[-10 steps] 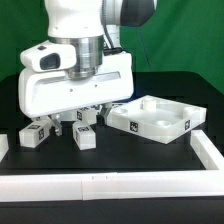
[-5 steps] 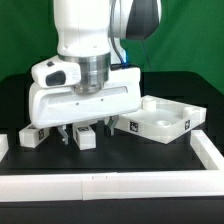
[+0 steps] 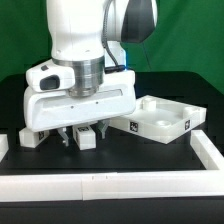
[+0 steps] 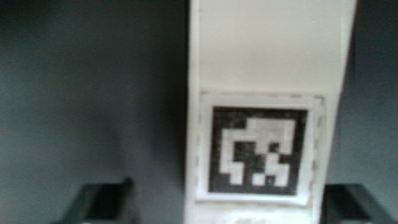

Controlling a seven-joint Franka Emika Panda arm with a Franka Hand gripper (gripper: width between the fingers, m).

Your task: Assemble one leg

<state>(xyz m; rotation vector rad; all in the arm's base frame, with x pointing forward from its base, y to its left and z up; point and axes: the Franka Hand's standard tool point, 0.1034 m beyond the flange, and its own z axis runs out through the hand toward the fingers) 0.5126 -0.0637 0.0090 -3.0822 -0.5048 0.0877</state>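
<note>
We see the pincer (image 4: 233,195) low over the surface (image 3: 140,158), its 2 fingers (image 4: 107,200) apart and clamped on nothing. The leg (image 4: 263,100) lies on the surface between them, at the exterior view's left of the panel (image 3: 160,118). Its long axis runs crosswise to the closing line. It sits nearer 1 finger, so we judge closing would nudge it sideways first.

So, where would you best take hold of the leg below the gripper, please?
Pinch its two long sides near the tagged end, coming from straight above: the leg is narrow and straight-sided, and it lies lengthwise between the open fingers.
</note>
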